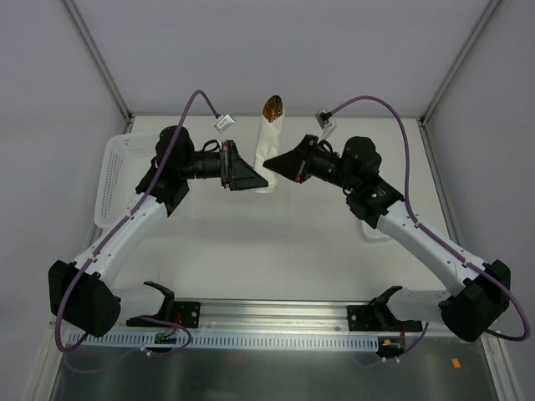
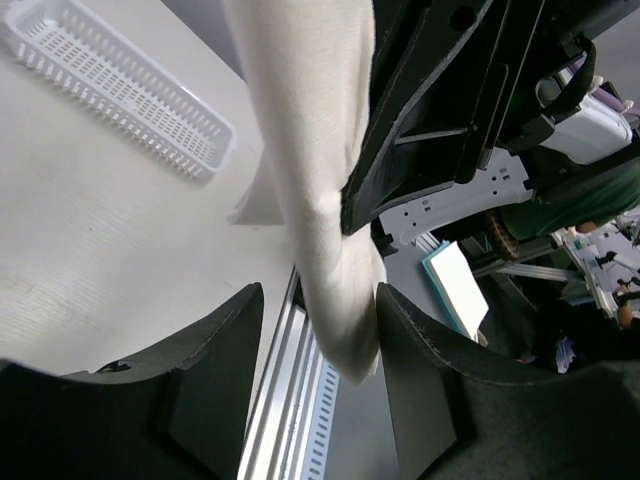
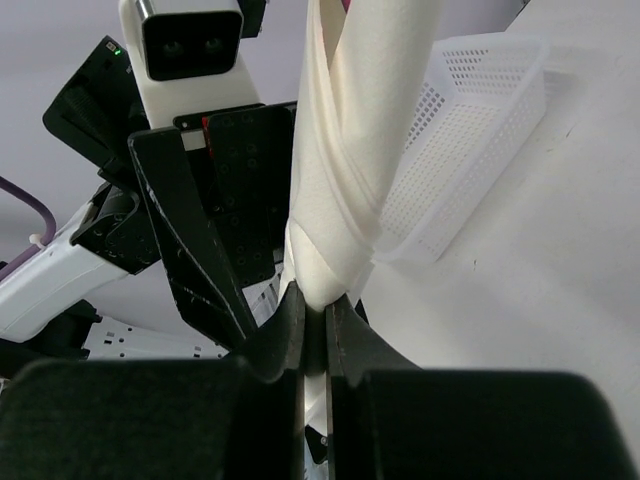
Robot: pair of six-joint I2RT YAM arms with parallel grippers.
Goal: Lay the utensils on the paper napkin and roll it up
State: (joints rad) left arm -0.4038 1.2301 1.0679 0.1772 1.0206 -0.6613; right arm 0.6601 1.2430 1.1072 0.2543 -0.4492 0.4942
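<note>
paper napkin [image 1: 269, 138], thin, white and rolled into a tube, is held tilted over the white table [image 1: 276, 251] where the two arms meet, with the shiny gold bowl of the small spoon [image 1: 272, 107] poking out of its far end. right gripper [image 3: 315, 322] is pinched almost closed on the roll's lower end. left gripper [image 2: 320, 295] has its fingers spread wide, the roll passing between them, close against one and clear of the other. white perforated plastic basket [image 1: 113, 180] lies at the table's left edge.
</note>
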